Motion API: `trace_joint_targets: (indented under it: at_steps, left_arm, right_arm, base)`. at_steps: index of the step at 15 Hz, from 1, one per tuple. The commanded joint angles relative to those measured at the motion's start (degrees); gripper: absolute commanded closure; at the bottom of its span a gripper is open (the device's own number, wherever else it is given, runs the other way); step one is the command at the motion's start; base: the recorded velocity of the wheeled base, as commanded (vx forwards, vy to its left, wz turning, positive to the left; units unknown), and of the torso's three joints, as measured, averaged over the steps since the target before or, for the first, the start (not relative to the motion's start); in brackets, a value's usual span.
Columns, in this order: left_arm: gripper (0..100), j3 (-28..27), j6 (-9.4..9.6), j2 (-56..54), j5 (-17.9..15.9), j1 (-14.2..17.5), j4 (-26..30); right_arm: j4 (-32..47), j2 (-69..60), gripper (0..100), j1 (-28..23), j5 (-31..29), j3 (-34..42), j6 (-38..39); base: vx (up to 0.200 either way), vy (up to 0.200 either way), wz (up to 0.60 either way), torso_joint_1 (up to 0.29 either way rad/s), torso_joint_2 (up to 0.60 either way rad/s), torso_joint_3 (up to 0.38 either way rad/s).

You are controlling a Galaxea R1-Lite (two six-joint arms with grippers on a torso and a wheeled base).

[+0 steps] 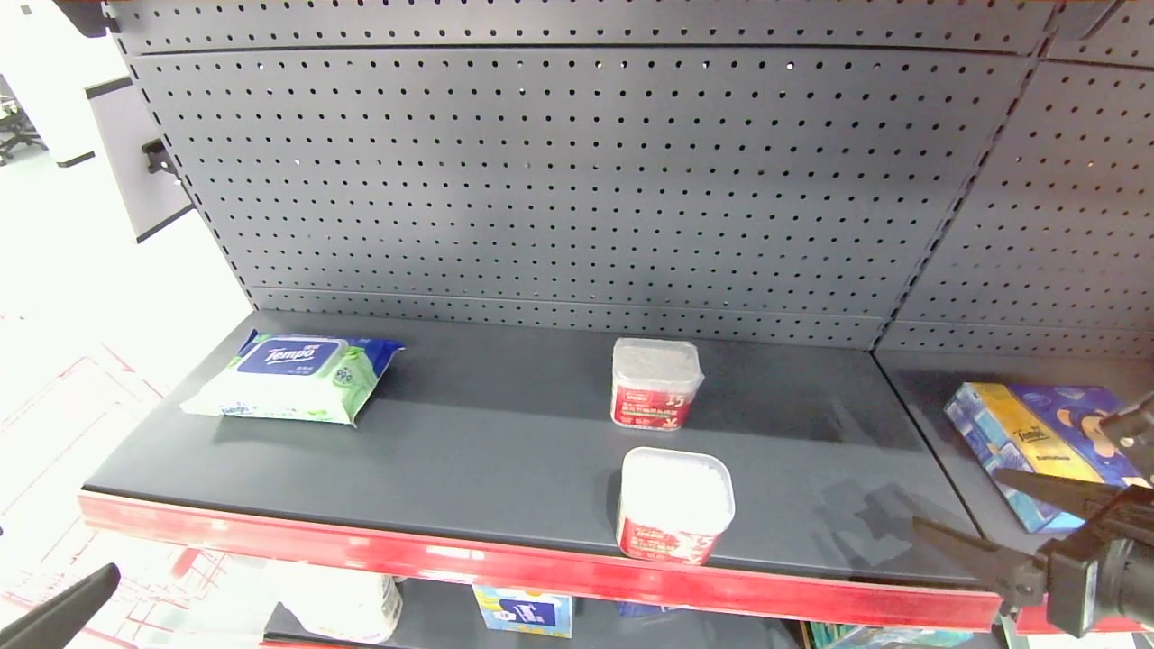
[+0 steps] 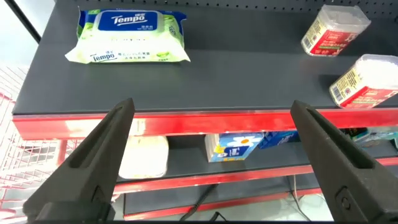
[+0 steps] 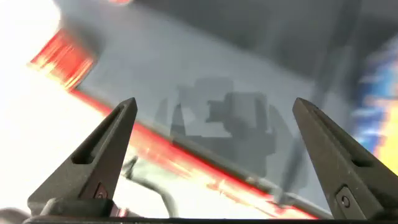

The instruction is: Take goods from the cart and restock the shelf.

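Spread right claw (image 3: 214, 104) over blurred, red-edged dark shelf (image 3: 249, 56)

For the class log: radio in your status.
Left end effector open, right end effector open, both empty. Wipes pack, back tub, front tub on shelf. Blue box at far right.

Head camera looks down on the shelf (image 1: 505, 433); both wrist cameras share its red front edge (image 2: 186, 123).

Far left in your head view, 1 grey panel (image 1: 126, 167) stands on the pale floor (image 1: 90, 288), with a black bracket (image 1: 155, 155) on its edge. 1 dark office chair (image 1: 13, 135) sits farther back.
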Motion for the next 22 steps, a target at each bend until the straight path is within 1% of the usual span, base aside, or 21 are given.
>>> trace_joint_targets:
  at_steps: [1,4,8,10,12,15,18,22]
  left_arm:
    - [0,0.00,-0.02,0.58,0.04,0.00,0.00]
    - [0,0.09,-0.02,0.58,1.36,0.00,0.00]
    - [0,0.00,-0.02,0.58,2.33,0.00,0.00]
    - [0,0.00,0.07,0.49,3.12,0.00,0.00]
    - [0,-0.09,0.07,0.67,3.64,0.00,0.00]
    - [0,-0.62,0.07,2.07,4.17,0.00,0.00]
    - [0,-0.97,0.07,2.42,4.61,0.00,0.00]
    - [0,-0.97,0.07,2.42,5.14,0.00,0.00]
  right_arm:
    - [-0.07,5.04,0,3.85,-0.93,-0.14,-0.81]
    - [-0.07,10.49,0,7.63,-2.87,-2.69,-2.56]
    - [-0.25,17.08,0,13.61,-3.40,-7.62,-2.47]
    - [-0.25,19.11,0,15.63,-4.63,-8.23,-2.47]
    - [-0.34,20.42,0,16.77,-4.80,-8.41,-2.47]
    - [-0.43,21.57,0,17.12,-4.89,-8.67,-2.47]
    - [-0.43,23.06,0,19.23,-5.86,-9.99,-2.47]
    - [-0.43,25.96,0,20.55,-6.82,-12.19,-2.47]
  base:
    - [0.000,0.000,0.00,0.000,0.00,0.000]
    - [0.000,0.000,0.00,0.000,0.00,0.000]
    - [0.000,0.000,0.00,0.000,0.00,0.000]
    - [0.000,0.000,0.00,0.000,0.00,0.000]
    - [0.000,0.000,0.00,0.000,0.00,0.000]
    - [0.000,0.000,0.00,0.000,0.00,0.000]
    - [0.000,0.000,0.00,0.000,0.00,0.000]
    - [0.000,0.000,0.00,0.000,0.00,0.000]
